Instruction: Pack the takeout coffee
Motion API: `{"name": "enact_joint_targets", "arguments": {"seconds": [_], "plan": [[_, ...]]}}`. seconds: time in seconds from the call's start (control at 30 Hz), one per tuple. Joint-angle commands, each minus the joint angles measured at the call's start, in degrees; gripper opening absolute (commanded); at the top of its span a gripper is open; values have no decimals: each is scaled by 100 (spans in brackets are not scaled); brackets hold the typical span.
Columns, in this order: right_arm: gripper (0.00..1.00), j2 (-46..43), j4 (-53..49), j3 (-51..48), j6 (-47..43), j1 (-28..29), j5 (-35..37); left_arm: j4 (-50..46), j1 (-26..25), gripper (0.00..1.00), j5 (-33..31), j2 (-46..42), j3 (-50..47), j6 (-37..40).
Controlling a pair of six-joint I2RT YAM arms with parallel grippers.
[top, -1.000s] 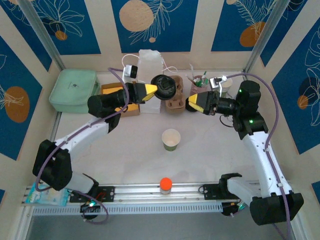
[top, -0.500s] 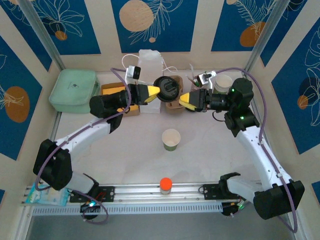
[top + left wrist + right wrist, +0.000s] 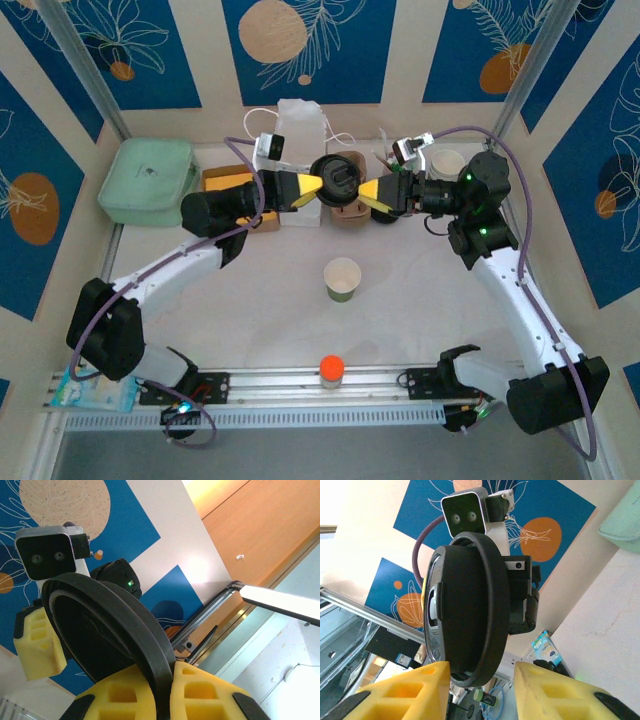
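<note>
The round black plastic lid (image 3: 335,180) is off the surface (image 3: 250,300). It is held on edge in the air above the brown cardboard cup carrier (image 3: 352,212) at the back. The green-sided paper cup (image 3: 343,279), white inside, stands upright and uncovered at mid-surface, well apart from the lid.

The left claw (image 3: 318,184) is clenched on the lid's rim; the left wrist view shows the rim pinched between its yellow foam pads (image 3: 125,695). The right claw (image 3: 366,192) is unclenched. Its pads straddle the opposite edge of the lid, and the right wrist view shows a gap on at least one side, so it grasps nothing.

Judged step: transfer of the lid from one claw to the other, ahead of capping the cup.

Hazards:
- If the left claw releases before the right claw has a firm hold, the lid is likely to drop onto the carrier or the surface.
- If the right pads meet the thin rim off-centre, the lid may flex, pivot or spring out.
- If both claws grip and then pull apart, the lid may twist or distort.
- If the lid later meets the cup off-centre, the light cup may tip.
</note>
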Motion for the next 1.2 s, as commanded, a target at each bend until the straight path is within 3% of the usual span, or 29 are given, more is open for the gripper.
{"name": "enact_joint_targets", "arguments": {"seconds": [0.0,0.3,0.83,1.17], "plan": [[35,32,118,167,47,92,24,307,-84,0,37,25,76,171],[20,-62,225,237,129,99,64,306,-120,0,37,62,-30,208],[24,-187,391,360,291,158,165,306,-199,1,90,192,-337,349],[10,-369,421,233,349,97,257,306,-208,3,133,265,-443,415]]}}
